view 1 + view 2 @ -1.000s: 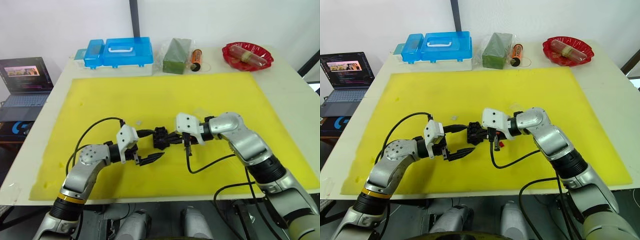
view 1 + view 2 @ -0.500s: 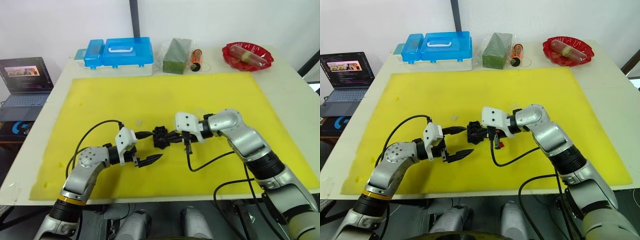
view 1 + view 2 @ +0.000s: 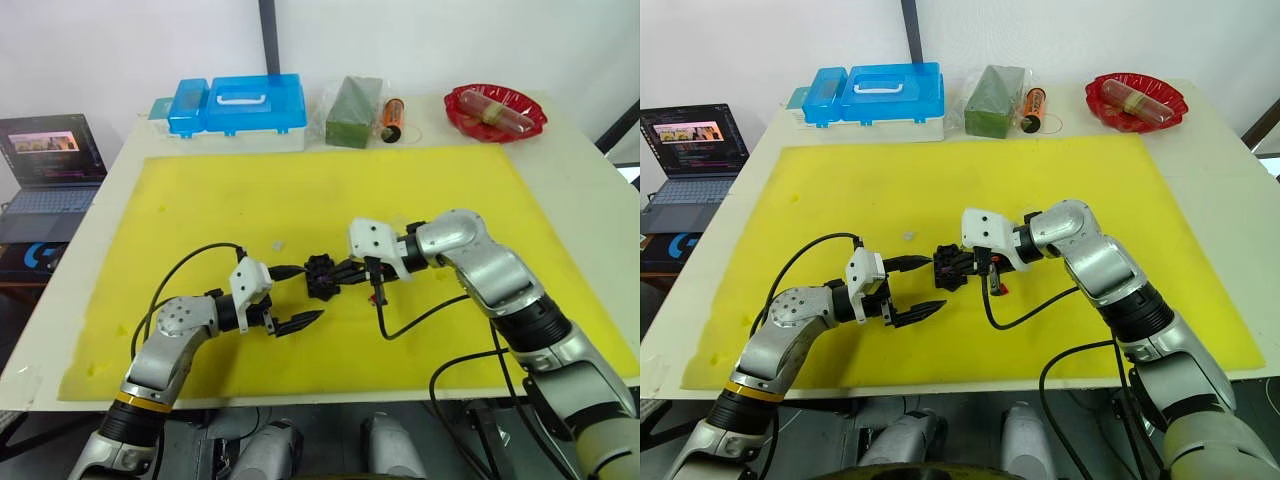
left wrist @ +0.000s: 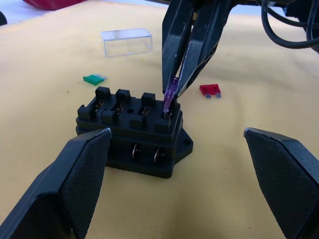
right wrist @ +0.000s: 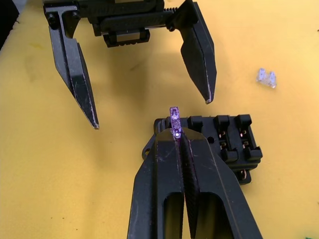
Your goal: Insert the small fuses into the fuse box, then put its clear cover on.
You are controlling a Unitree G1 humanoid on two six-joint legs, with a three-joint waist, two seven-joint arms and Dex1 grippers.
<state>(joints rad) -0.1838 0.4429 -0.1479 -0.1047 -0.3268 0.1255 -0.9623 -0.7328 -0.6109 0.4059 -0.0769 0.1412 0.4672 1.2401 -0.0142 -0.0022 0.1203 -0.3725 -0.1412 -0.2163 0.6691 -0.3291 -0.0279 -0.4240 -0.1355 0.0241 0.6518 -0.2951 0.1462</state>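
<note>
Over the last second my left gripper (image 3: pixel 288 297) has drawn back a little from the fuse box (image 4: pixel 133 133) and sits slightly lower, while my right gripper (image 4: pixel 175 92) has stayed over the box with its load. My right fingers are pinched tight on the purple fuse (image 4: pixel 169 96), whose blades rest at the end slot nearest my right wrist, not yet pushed home. My left gripper is spread wide, its two fingers apart on either side of the box's near end without touching it, holding nothing.

Beyond the box from my left gripper lie the green fuse (image 4: pixel 93 78) and, farther on, the clear cover (image 4: pixel 127 42); the red fuse (image 4: pixel 210 90) lies just beside my right fingers on the yellow mat (image 3: pixel 300 190). The pale fuse (image 5: pixel 265 77) sits on the mat near my left fingertips.

I judge the fuse as feather-light, stiff and slick, easy to twist in the pinch, so I hold it by its plastic head and keep the blades square to the slot. The box looks light enough to skid under a push, so my left fingers should brace its side walls.
</note>
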